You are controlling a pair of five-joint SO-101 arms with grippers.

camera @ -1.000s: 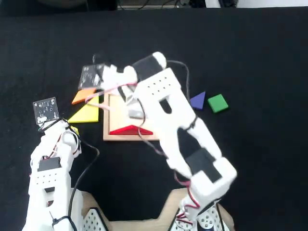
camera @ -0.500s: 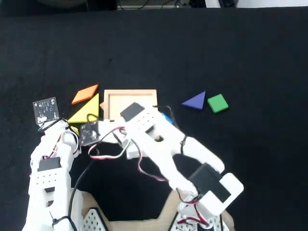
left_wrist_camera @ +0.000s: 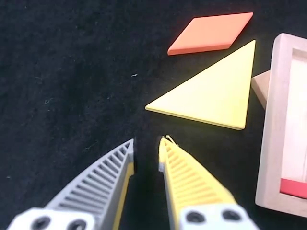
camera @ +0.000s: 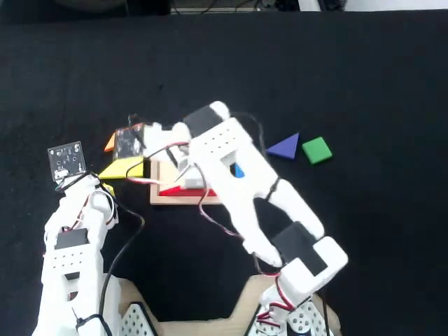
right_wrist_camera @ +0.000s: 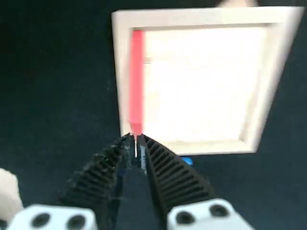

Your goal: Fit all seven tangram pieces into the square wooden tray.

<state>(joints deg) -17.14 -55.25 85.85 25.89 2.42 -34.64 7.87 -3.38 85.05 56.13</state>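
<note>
The square wooden tray (right_wrist_camera: 192, 18) holds a red triangle (right_wrist_camera: 136, 81) along one inner side. My right gripper (right_wrist_camera: 136, 139) is shut with nothing seen in it, its tips at the tray's rim next to a small blue piece (right_wrist_camera: 186, 162) lying outside the tray. In the high view the right arm (camera: 231, 161) covers most of the tray (camera: 164, 199). My left gripper (left_wrist_camera: 147, 142) is open by a narrow gap and holds nothing. It hovers over bare cloth just short of the yellow triangle (left_wrist_camera: 216, 98). An orange parallelogram (left_wrist_camera: 211, 32) lies beyond the yellow triangle.
A tan wooden piece (left_wrist_camera: 261, 88) sits between the yellow triangle and the tray's wall (left_wrist_camera: 271, 143). To the right of the tray lie a blue-violet triangle (camera: 284, 147) and a green square (camera: 317, 150). Black cloth covers the table.
The right arm swung from over the tray back toward the table's front, then forward over the tray again. The left arm kept still.
</note>
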